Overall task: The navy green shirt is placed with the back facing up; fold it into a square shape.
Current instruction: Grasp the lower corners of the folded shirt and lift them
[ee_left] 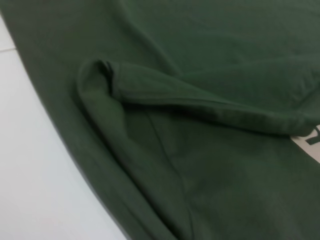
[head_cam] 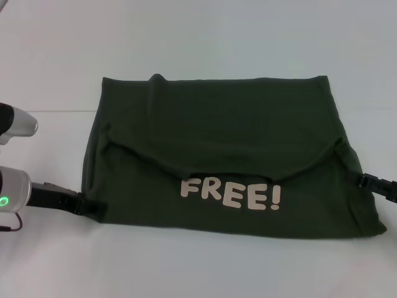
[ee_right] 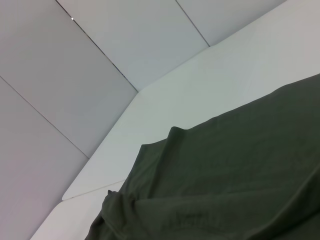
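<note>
The navy green shirt point(head_cam: 217, 130) lies spread on the white table point(head_cam: 198, 37), partly folded. A flap with the white letters "FREE!" point(head_cam: 231, 195) faces up on its near half, and another layer is folded over from the far side. My left gripper point(head_cam: 87, 207) lies low at the shirt's near left corner, pinching the cloth edge. At the shirt's right edge my right gripper point(head_cam: 366, 181) is also shut on the cloth. The left wrist view shows folded cloth point(ee_left: 190, 105) up close. The right wrist view shows a raised cloth edge point(ee_right: 210, 175).
Bare white table point(head_cam: 198, 273) surrounds the shirt on every side. The table's far edge and pale wall panels point(ee_right: 75, 75) show in the right wrist view.
</note>
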Robot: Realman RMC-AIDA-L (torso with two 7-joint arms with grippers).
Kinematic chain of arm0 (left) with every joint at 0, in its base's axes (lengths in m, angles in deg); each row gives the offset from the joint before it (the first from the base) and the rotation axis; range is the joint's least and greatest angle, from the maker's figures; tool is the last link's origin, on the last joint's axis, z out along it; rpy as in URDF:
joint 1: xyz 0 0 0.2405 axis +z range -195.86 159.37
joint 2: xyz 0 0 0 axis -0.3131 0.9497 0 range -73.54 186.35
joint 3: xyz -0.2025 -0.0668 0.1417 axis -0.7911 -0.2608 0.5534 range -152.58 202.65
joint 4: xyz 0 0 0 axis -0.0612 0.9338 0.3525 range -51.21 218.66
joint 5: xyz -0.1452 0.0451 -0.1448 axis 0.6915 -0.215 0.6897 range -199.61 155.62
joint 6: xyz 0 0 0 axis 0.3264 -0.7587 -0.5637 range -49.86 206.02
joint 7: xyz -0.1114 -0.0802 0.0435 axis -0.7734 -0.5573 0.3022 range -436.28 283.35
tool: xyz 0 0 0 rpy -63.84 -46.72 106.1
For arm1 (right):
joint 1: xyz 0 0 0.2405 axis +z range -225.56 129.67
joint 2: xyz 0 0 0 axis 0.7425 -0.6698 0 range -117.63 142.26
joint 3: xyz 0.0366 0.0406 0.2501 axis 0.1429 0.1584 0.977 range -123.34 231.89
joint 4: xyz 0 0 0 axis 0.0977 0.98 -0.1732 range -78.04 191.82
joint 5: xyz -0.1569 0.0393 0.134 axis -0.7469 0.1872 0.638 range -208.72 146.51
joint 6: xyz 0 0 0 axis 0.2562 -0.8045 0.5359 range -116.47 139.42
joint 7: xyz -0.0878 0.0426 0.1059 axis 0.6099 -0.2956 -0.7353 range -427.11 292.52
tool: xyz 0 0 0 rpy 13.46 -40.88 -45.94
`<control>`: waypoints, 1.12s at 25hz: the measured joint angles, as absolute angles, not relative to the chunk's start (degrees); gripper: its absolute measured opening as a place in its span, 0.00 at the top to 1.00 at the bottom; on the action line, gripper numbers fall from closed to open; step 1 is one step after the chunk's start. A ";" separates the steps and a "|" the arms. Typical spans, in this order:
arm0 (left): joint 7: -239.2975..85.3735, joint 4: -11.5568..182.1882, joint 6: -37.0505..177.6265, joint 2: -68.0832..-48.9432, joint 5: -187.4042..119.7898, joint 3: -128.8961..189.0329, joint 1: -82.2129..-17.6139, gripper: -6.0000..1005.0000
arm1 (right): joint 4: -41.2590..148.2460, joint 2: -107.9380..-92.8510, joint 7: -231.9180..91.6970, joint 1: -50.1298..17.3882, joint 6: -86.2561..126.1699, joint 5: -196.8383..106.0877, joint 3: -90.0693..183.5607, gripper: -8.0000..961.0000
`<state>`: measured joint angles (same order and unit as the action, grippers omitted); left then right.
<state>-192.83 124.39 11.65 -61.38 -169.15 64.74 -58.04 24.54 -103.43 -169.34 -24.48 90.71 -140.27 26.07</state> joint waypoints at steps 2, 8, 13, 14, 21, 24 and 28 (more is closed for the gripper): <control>-192.73 124.80 12.09 -61.41 -169.23 64.70 -57.82 0.42 | 24.49 -103.43 -169.37 -24.48 90.66 -140.27 26.07 0.04; -192.58 125.11 12.87 -61.58 -169.66 65.17 -57.82 0.57 | 24.40 -103.43 -169.43 -24.31 90.63 -140.27 26.06 0.04; -192.51 125.08 12.96 -61.58 -169.81 65.64 -58.08 0.67 | 24.37 -103.43 -169.43 -24.15 90.64 -140.27 26.07 0.04; -192.51 125.09 12.96 -61.57 -169.82 65.67 -58.11 0.70 | 24.37 -103.43 -169.42 -24.10 90.64 -140.27 26.06 0.04; -192.67 125.12 12.67 -61.51 -169.66 66.02 -58.12 0.94 | 22.57 -102.43 -173.77 -24.12 92.73 -141.42 25.71 0.04; -192.81 125.28 12.40 -61.47 -169.36 65.78 -57.87 0.95 | 16.60 -101.61 -183.55 -24.57 95.24 -145.20 25.65 0.04; -192.77 125.57 12.24 -61.59 -169.25 65.73 -57.49 0.96 | 5.12 -101.15 -199.93 -24.13 99.94 -156.51 25.56 0.05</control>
